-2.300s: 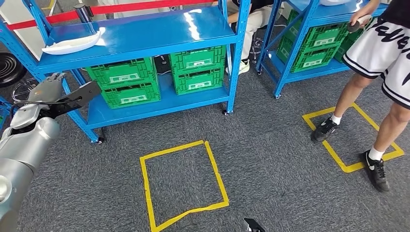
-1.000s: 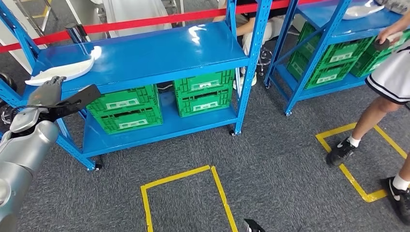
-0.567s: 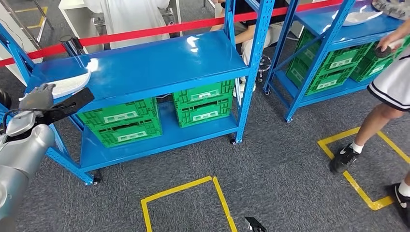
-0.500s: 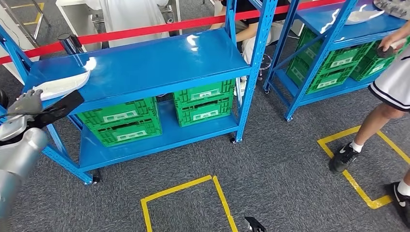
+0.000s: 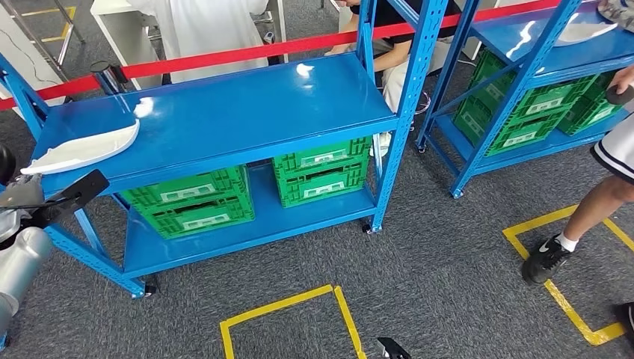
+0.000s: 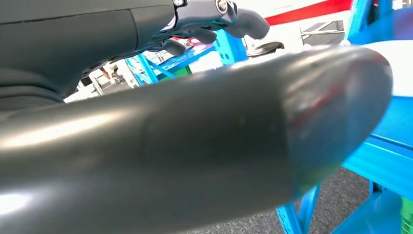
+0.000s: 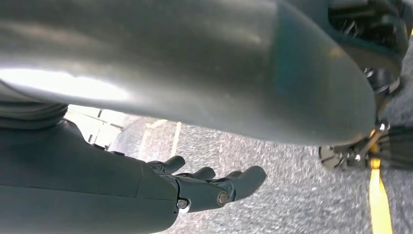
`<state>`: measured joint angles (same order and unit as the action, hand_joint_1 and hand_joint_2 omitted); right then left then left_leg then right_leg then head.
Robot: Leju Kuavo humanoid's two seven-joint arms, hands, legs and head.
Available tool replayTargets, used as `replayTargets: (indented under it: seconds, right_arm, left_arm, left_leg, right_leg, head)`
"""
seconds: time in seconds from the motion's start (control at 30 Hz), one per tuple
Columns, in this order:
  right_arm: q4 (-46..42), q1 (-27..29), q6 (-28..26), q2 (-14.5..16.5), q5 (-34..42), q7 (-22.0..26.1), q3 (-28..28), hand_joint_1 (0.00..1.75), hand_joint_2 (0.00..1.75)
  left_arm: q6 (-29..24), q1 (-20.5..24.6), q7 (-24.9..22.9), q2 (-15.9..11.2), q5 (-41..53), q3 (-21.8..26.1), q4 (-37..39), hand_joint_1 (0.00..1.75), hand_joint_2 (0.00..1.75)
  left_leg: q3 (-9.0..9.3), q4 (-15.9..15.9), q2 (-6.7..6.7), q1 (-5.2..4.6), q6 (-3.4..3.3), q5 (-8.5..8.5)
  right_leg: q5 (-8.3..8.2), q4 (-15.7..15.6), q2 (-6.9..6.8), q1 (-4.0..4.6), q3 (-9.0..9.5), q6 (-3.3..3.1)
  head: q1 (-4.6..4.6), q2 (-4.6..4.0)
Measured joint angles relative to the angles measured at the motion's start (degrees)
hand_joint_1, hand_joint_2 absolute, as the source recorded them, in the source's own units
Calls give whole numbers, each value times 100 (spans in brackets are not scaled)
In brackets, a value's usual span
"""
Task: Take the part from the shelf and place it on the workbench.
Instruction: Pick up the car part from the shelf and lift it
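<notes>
A white curved part (image 5: 82, 152) lies on the left end of the blue shelf's top board (image 5: 224, 112). My left hand (image 5: 45, 198) hovers just in front of and below the part's near end, by the shelf's front left corner, with its fingers apart and nothing in it. In the left wrist view the thick grey thumb (image 6: 195, 141) covers most of the picture, with the part (image 6: 397, 63) beyond its tip. My right hand (image 7: 214, 187) hangs over the grey carpet, fingers loosely spread and holding nothing.
Green crates (image 5: 194, 202) fill the lower board. A second blue shelf (image 5: 538, 45) with crates stands at the right, a person (image 5: 598, 187) beside it. A red barrier band (image 5: 224, 54) runs behind. Yellow tape squares (image 5: 284, 307) mark the carpet.
The camera has moved, so the whole scene has shifted and the shelf sits lower and nearer. My left hand now shows lower and farther left, under the part's near end.
</notes>
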<state>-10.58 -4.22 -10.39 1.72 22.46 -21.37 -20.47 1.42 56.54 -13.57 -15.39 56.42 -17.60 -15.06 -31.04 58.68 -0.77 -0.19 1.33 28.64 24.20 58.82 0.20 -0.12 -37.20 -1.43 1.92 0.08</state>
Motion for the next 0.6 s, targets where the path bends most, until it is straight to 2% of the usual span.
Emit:
replayTargets:
  seconds: [0.03, 0.07, 0.17, 0.2, 0.23, 0.27, 0.33, 0.37, 0.4, 0.43, 0.53, 0.57, 0.6]
  right_arm:
    - [1, -4, -3, -3, 2, -17, -1, 0, 0]
    - [1, -8, -7, -5, 8, -21, -1, 0, 0]
    - [2, -9, -16, -10, 31, 6, -1, 0, 0]
    - [2, -3, -16, -10, 34, 8, -1, 0, 0]
    - [2, 3, -16, -10, 34, 4, -1, 0, 0]
    - [2, 6, -16, -10, 34, 0, -1, 0, 0]
    - [2, 4, -16, -10, 41, -2, -1, 0, 0]
    - [2, -2, -16, -11, 46, 10, -1, 0, 0]
    - [2, -6, -16, -11, 51, 23, -1, 0, 0]
    - [2, -6, -16, -11, 56, 31, -1, 0, 0]
    - [2, -1, -16, -19, 73, 14, -1, 0, 0]
    - [2, -7, -16, -22, 79, 8, -1, 0, 0]
    - [2, -11, -16, -26, 85, 8, -1, 0, 0]
  left_arm:
    - [-1, -16, 17, -33, -8, 3, 1, 0, 0]
    - [-2, -27, 37, -64, -18, 8, 2, 0, 0]
    - [-2, -86, 89, -115, -37, 28, 16, 0, 0]
    - [-2, -117, 99, -123, -38, 32, 22, 0, 0]
    - [-3, -142, 111, -126, -39, 33, 27, 0, 0]
    - [-7, -156, 138, -131, -41, 35, 30, 0, 0]
    - [-28, -161, 275, -139, -65, 50, 27, 0, 0]
    - [-38, -158, 392, -137, -99, 66, 25, 0, 0]
    - [-40, -161, 534, -127, -151, 88, 18, 0, 0]
    - [-32, -169, 697, -108, -224, 118, 7, 0, 0]
    - [13, -198, 1223, -5, -439, 225, -62, 0, 0]
    - [20, -199, 1380, 47, -483, 255, -97, 0, 0]
    - [22, -199, 1520, 108, -512, 279, -134, 0, 0]
  left_leg:
    - [-40, 114, 7, 6, 25, 25]
    - [-156, 341, 15, 14, 51, 87]
    - [-792, 1326, 27, 34, 109, 423]
    - [-953, 1489, 30, 39, 118, 470]
    - [-1031, 1481, 33, 41, 119, 409]
    - [-1000, 1263, 35, 43, 113, 213]
    - [-751, 511, 37, 37, 84, -303]
    - [-634, 200, 39, 24, 56, -406]
    - [-555, 16, 40, 11, 22, -446]
    - [-524, -44, 41, 0, -16, -408]
    - [-428, -81, 33, 21, -128, -433]
    - [-395, -86, 30, 30, -159, -424]
    - [-372, -90, 30, 33, -184, -409]
  right_leg:
    - [21, -13, 1, -5, 54, -37]
    - [44, -25, 3, -13, 111, -69]
    - [148, -35, 7, -14, 233, -116]
    - [186, -34, 9, -14, 272, -113]
    - [226, -32, 13, -14, 318, -108]
    - [267, -30, 15, -14, 372, -98]
    - [353, -26, 19, -10, 481, -64]
    - [388, -22, 21, -5, 513, -38]
    - [419, -26, 21, 0, 526, -5]
    - [429, -12, 21, 10, 534, 31]
    - [490, 103, 12, 19, 532, 125]
    - [567, 267, 9, 13, 448, 148]
    - [678, 547, 8, 5, 285, 173]
  head:
    - [-10, 0]
    - [-17, 0]
    - [-30, 1]
    - [-31, 1]
    - [-31, 1]
    - [-30, 1]
    - [-30, 1]
    - [-36, 1]
    - [-41, 0]
    - [-44, 0]
    - [-45, 0]
    - [-43, 0]
    - [-43, 0]
